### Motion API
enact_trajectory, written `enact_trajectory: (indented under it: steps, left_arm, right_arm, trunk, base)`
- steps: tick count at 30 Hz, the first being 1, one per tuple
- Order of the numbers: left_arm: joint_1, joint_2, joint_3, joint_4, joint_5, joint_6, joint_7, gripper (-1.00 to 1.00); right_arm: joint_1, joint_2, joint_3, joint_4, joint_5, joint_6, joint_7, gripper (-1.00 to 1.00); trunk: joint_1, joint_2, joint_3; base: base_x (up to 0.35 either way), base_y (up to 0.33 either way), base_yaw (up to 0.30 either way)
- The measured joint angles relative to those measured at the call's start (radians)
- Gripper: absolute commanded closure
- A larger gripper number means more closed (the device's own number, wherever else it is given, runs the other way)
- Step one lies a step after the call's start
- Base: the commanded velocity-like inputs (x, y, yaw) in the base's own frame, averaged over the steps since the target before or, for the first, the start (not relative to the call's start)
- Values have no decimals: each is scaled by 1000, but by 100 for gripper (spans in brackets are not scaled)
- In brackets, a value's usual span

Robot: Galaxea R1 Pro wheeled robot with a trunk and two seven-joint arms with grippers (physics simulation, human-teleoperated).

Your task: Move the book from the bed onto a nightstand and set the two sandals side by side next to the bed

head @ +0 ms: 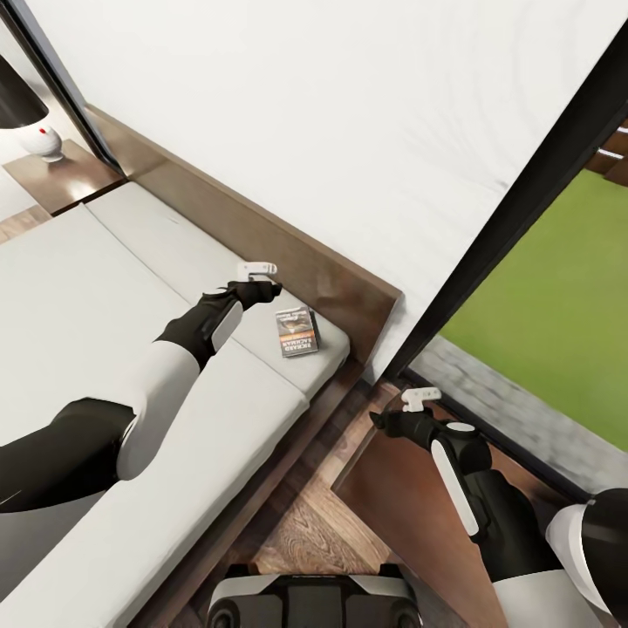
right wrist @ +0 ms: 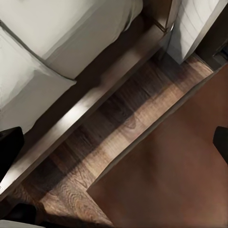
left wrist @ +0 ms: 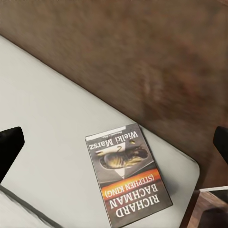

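My left gripper [head: 259, 269], apparently open and empty, hovers upper-left of the book [head: 296, 332] (flat near the headboard [head: 288, 253]), so I shift squarely over it before lowering.

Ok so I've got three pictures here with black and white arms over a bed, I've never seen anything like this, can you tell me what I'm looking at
These are computer renders of a wheeled robot with two arms, steered by a person. The big picture comes from a camera on its head, looking down over both arms. The other two come from cameras near each arm's tool, the two-fingered grasping part.

The left tool hangs over the bed, close to the dark wooden headboard. Just beyond it a paperback book lies flat on the pale mattress, near the corner. The left wrist picture shows that book up close, with an orange band on its cover. Nothing is held; the fingers stand apart.

The right tool hovers over a reddish-brown nightstand beside the bed, also empty. A second nightstand with a lamp stands on the far side.
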Motion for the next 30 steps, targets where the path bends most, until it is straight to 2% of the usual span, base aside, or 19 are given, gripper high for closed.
enact_trajectory:
  steps: [30]
  left_arm:
    - [0,-1,-2,0,0,7,-5,-100]
  right_arm:
    - [0,0,-2,-8,-2,-7,8,-100]
  trunk:
    - [0,0,-44]
  base:
    - [0,0,0]
